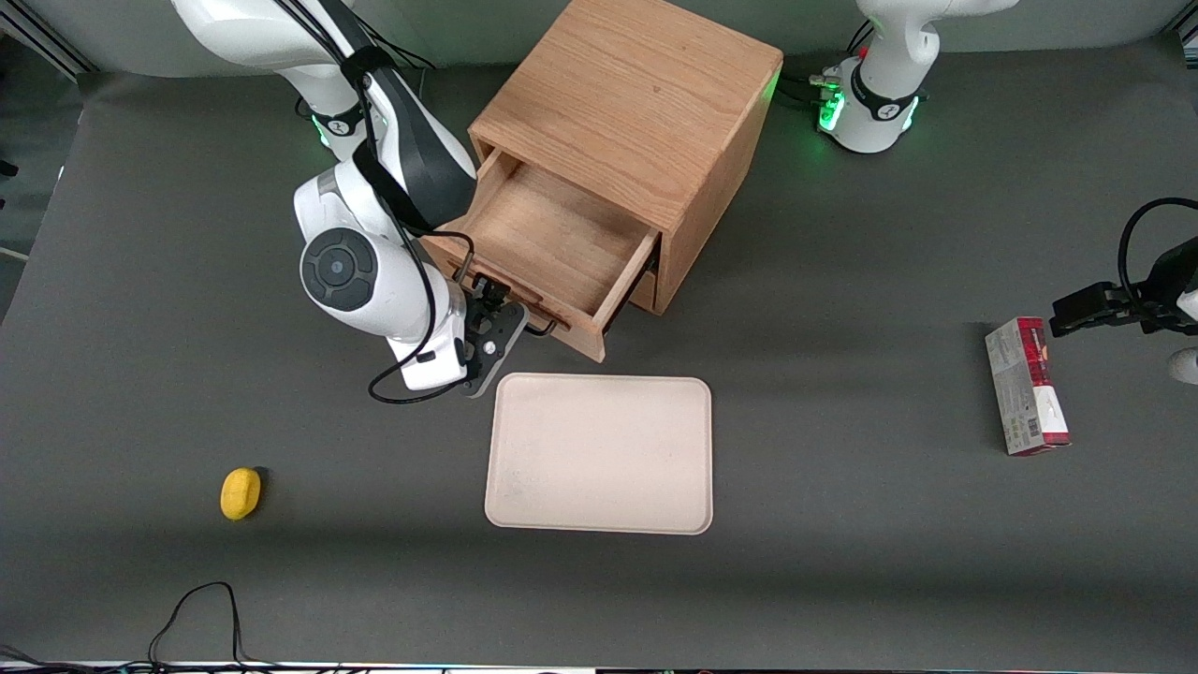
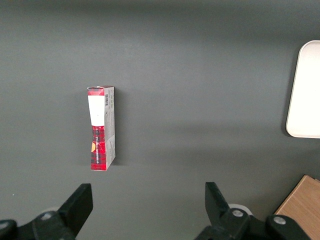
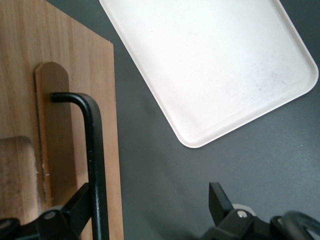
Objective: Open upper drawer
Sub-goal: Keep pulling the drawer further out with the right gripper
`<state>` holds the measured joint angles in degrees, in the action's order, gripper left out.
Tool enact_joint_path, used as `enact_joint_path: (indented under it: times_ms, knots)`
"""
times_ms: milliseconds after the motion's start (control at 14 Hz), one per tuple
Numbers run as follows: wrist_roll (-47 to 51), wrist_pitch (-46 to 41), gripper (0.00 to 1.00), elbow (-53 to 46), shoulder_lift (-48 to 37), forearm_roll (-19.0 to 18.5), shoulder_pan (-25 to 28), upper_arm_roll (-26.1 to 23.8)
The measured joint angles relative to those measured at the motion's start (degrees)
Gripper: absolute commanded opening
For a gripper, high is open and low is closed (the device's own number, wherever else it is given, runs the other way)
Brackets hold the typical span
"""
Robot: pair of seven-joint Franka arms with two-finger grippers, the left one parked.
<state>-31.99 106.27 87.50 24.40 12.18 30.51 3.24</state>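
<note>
We saw a small yellow object (image 1: 241, 493) lying on the dark bench (image 1: 842, 562) toward the working arm's end, nearer to the front camera than the arm. The tool (image 1: 489, 323) sat at the front face of the upper drawer (image 1: 552, 245), just by its dark bar handle (image 3: 95, 165). In the right wrist view its fingers (image 3: 220, 200) were spread wide: one finger lay against the drawer front beside the bar, the other hung clear over the bench, so the tool gripped nothing. The upper drawer stood pulled well out of the wooden cabinet (image 1: 636, 103), its shallow tray body bare inside, and its front edge reached toward the front camera. Just in front of the drawer, apart from it, a pale rectangular tray (image 1: 600, 454) with rounded corners lay flat on the bench, nearer to the front camera than the cabinet. Toward the parked arm's end of the bench a red and white carton (image 1: 1027, 386) lay on its side, well apart from the tray; the left wrist view showed it (image 2: 101, 128) from above, with a corner of the tray (image 2: 306, 95) at the edge.
</note>
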Motion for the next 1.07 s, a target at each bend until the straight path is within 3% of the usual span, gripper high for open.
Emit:
enact_joint_path:
  times_ms: [1071]
  knots:
    - [-0.07,0.77,1.00,-1.32,0.51,-0.32,-1.32,0.98]
